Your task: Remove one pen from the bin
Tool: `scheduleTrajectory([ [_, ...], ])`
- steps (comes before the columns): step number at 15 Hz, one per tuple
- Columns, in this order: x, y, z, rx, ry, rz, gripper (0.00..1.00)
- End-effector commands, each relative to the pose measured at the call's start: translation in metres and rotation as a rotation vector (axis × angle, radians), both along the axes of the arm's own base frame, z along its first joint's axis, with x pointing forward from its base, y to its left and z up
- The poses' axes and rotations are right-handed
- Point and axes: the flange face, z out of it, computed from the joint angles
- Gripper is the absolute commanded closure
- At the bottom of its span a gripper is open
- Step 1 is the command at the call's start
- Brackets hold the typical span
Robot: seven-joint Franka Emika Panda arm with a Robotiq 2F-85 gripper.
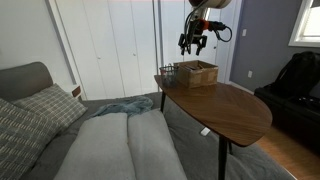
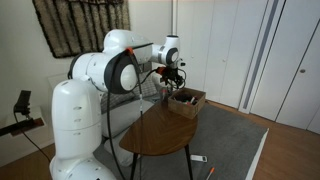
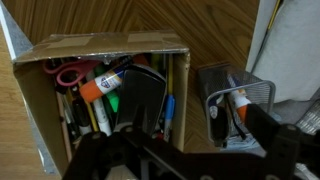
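**Fingers wide above the box and bin**

In an exterior view, the wooden desk (image 1: pixel 225 112) fills mid-frame. At its far end stand the tan box (image 1: pixel 198 73) and, just left of it, the bin (image 1: pixel 167 70). We see the fingers (image 1: pixel 184 43) spread wide and empty above the box. In the wrist view, the pen (image 3: pixel 237 100) lies inside the bin, right of centre.

Gripper (image 1: pixel 193 47) hangs pointing straight down, jaws spread apart.
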Motion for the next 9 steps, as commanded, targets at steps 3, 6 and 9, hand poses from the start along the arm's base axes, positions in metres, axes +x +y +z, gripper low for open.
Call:
scheduleTrajectory([
  [3,0.007,0.01,-0.003,0.058,-0.027,0.168,0.0],
  [6,0.016,0.015,-0.014,0.156,-0.026,0.224,0.0],
  [9,0.023,0.013,-0.027,0.201,-0.018,0.238,0.05],
])
